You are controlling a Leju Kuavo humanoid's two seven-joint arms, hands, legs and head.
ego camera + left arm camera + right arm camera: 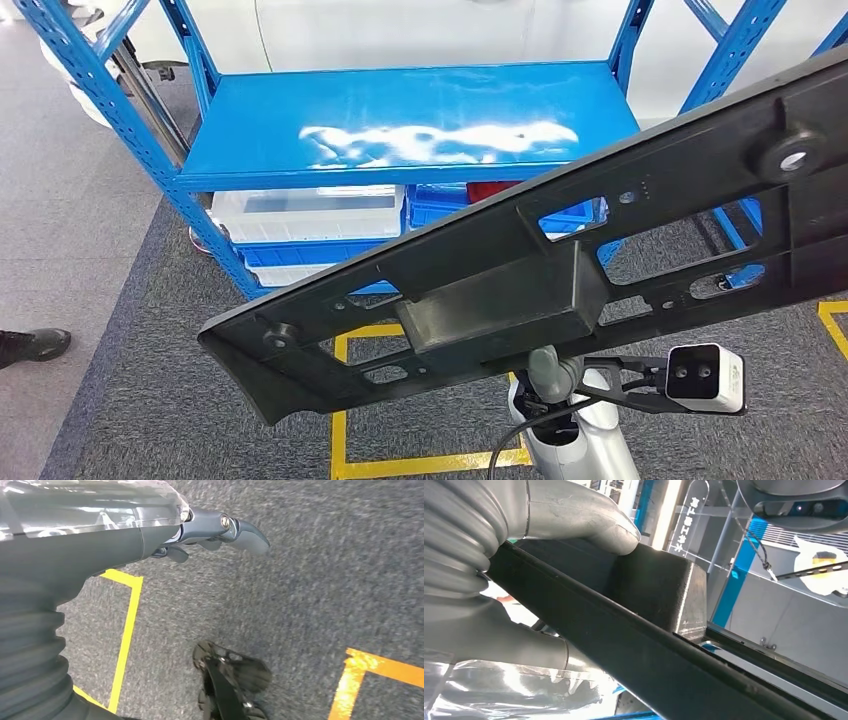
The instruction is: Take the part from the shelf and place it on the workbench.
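A long black plastic part (520, 270) with cut-outs and a box-shaped block in its middle stretches slantwise across the head view, off the shelf. My right hand (548, 372) grips it from underneath at the block. In the right wrist view the grey thumb (589, 522) presses on the block of the part (649, 595), with the other fingers hidden behind it. My left hand (210, 535) hangs over the carpet, holding nothing, its fingers loosely extended. The blue shelf (400, 120) stands straight ahead with a bare, glossy top board.
Under the shelf board sit a white bin (305, 212) and blue bins (440, 205). Blue uprights (90, 80) flank the rack. Yellow tape lines (345, 420) mark the grey carpet. A person's dark shoe (30, 345) stands at the left edge.
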